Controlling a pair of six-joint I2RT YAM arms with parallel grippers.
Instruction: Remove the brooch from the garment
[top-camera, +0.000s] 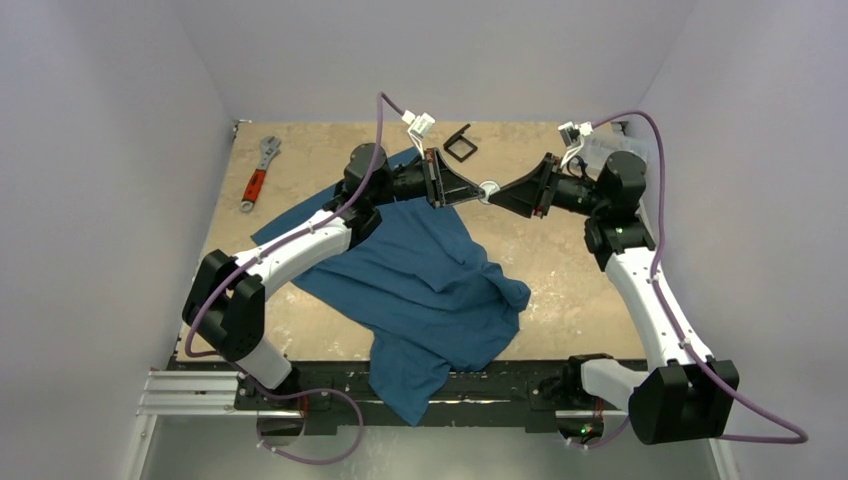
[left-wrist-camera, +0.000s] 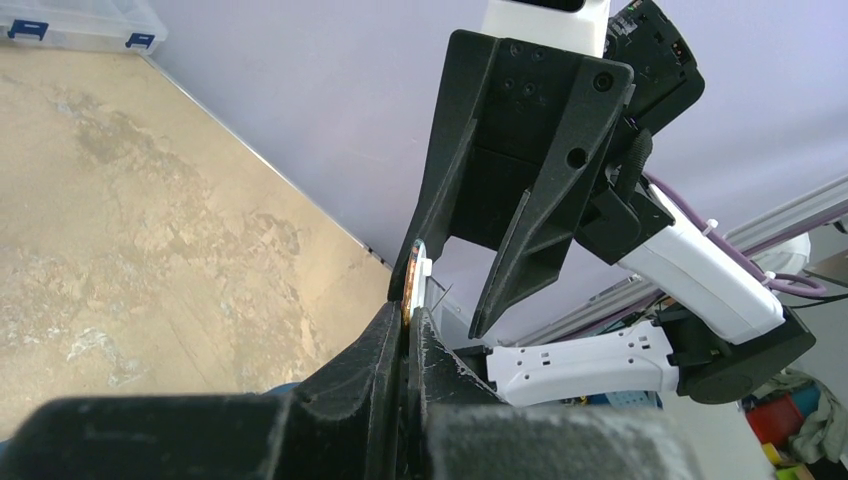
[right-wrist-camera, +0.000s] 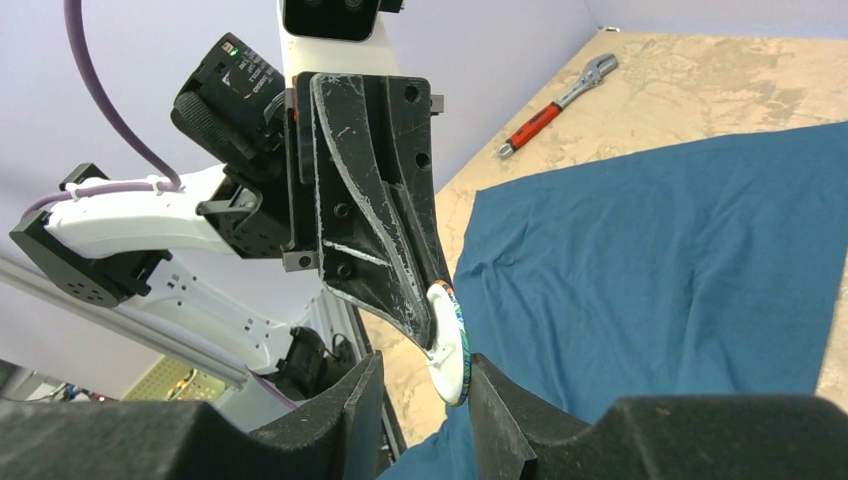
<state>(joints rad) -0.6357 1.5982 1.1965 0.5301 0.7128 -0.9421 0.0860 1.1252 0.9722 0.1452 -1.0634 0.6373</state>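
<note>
Top external view: left hand (top-camera: 470, 190) and right hand (top-camera: 498, 193) tip to tip above the far middle of the worktop (top-camera: 580, 280), brooch (top-camera: 489, 189) between them. Left fingers (left-wrist-camera: 395, 350) pressed together, pinching the disc's edge. Right fingers (right-wrist-camera: 505, 400) partly spread on either side of the brooch; contact not clear. Brooch up in the air, off the garment (top-camera: 430, 290), which sprawls crumpled below and drapes over the near edge. Red-handled wrench (top-camera: 258, 175) far left, black square frame (top-camera: 460, 147) behind.
</note>
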